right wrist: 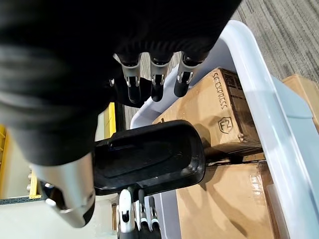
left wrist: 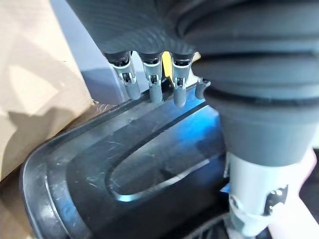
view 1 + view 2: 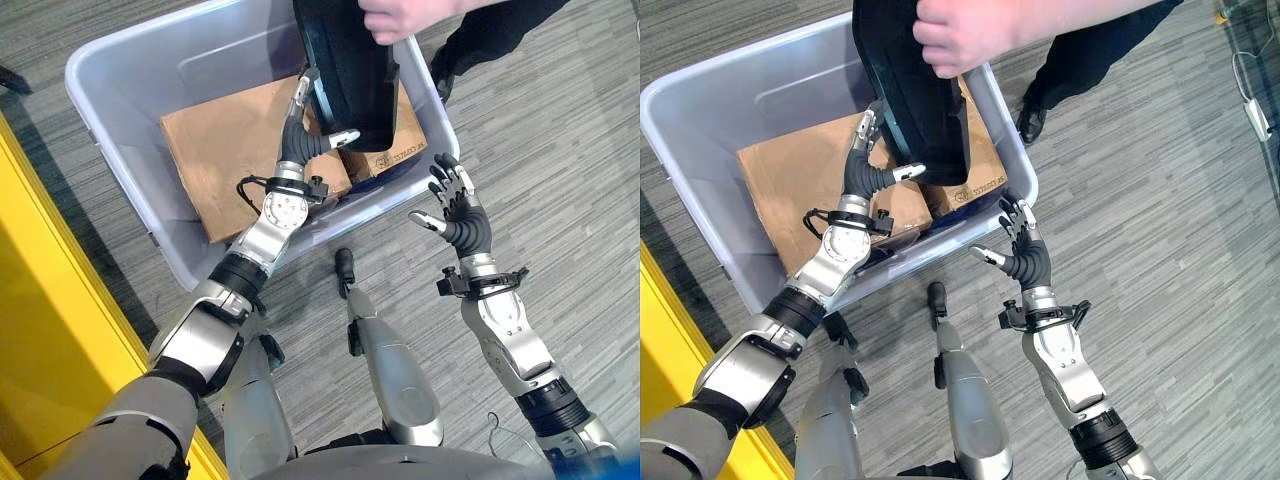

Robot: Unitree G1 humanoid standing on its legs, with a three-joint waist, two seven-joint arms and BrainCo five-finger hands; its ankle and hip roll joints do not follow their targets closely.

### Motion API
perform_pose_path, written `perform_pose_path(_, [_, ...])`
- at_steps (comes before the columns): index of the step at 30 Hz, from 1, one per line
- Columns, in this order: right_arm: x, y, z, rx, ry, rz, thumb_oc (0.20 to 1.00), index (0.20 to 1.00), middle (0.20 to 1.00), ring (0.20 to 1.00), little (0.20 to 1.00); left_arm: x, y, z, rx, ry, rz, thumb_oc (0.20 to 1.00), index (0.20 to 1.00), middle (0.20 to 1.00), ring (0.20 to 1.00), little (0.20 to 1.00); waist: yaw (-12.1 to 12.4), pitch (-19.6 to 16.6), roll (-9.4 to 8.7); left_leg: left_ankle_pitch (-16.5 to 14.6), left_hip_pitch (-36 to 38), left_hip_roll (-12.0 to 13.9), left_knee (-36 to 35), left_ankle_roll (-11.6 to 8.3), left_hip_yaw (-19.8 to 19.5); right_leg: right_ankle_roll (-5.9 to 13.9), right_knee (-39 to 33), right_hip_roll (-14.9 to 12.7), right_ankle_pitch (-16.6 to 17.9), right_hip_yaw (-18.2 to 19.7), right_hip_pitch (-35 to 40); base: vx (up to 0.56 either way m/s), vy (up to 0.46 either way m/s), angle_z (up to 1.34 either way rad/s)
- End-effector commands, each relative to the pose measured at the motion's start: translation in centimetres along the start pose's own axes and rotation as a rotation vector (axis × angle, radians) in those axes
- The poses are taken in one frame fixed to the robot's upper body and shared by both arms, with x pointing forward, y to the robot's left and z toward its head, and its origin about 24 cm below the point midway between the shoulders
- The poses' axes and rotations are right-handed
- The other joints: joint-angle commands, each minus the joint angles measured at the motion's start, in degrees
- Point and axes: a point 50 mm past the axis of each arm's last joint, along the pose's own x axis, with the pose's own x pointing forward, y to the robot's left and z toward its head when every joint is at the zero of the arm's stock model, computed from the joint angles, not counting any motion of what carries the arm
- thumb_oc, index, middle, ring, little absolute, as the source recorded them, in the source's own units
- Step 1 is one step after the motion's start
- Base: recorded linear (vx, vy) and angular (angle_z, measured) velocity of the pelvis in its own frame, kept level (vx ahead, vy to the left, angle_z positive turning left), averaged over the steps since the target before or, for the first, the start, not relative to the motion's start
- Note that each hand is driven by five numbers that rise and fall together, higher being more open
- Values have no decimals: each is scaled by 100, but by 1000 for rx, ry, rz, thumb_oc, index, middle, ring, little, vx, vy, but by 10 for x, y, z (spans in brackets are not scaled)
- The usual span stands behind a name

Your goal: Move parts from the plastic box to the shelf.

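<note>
A long black plastic part [image 3: 350, 70] hangs upright over the right end of the pale plastic box [image 3: 100, 60], with a person's hand [image 3: 400, 18] holding its top. My left hand [image 3: 300, 143] is at the part's lower end. Its fingers [image 2: 154, 89] lie straight along the part's rim and the thumb lies across the bottom edge. My right hand [image 3: 462, 220] hovers open outside the box's near right corner, fingers spread, holding nothing. The right wrist view shows the black part [image 1: 149, 157] above the box.
Flat cardboard boxes [image 3: 230, 150] cover the box's floor, with a smaller carton [image 3: 385, 155] under the part. A yellow edge [image 3: 40, 320] runs along the left. The person's dark leg and shoe [image 3: 1030, 120] stand just past the box's right side, on grey striped floor.
</note>
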Motion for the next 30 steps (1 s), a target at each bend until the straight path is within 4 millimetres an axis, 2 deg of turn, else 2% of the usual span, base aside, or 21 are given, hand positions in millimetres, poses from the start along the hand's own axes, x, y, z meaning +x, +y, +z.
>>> perform_pose_path(1, [6,-20,40,-8,-194,-55,1000,1000,1000,1000,1000,-21,31,-27,25,99,100,1000,1000,1000,1000,1000,54,190,38,-682,312,0,463,-289,-236,570,734,-447,-828,24,346,0,0,0])
perform_pose_path(3, [5,-21,40,-11,-195,-56,1000,1000,1000,1000,1000,-23,31,-26,16,93,97,1000,1000,1000,1000,1000,70,192,50,-683,314,-11,465,-286,-240,568,734,-450,-832,22,358,-40,-4,4])
perform_pose_path(4, [5,-22,41,-13,-197,-59,1000,1000,1000,1000,1000,-25,32,-25,15,87,100,1000,1000,1000,1000,1000,91,209,48,-542,255,-9,470,-232,-194,533,731,-455,-731,14,303,2,8,12])
perform_pose_path(5, [4,-22,41,-14,-196,-62,1000,1000,1000,1000,1000,-26,31,-25,8,83,96,1000,1000,1000,1000,1000,104,183,70,-684,334,-23,457,-282,-258,565,725,-463,-835,13,381,-76,-4,14])
perform_pose_path(6, [4,-23,42,-17,-200,-65,1000,1000,1000,1000,1000,-27,31,-23,1,77,94,1000,1000,1000,1000,1000,119,212,65,-547,286,-17,459,-227,-209,533,723,-475,-735,-4,335,4,7,8])
perform_pose_path(17, [1,-29,43,-29,-202,-95,1000,1000,1000,1000,1000,-37,33,-22,-12,65,95,1000,1000,1000,1000,1000,224,214,105,-554,364,-49,423,-204,-234,524,689,-504,-760,-66,440,-5,1,5])
perform_pose_path(30, [0,-29,42,-23,-200,-101,1000,1000,1000,1000,1000,-39,31,-24,-26,75,92,1000,1000,1000,1000,1000,261,204,116,-554,418,-55,413,-198,-237,520,675,-515,-765,-81,493,0,1,1])
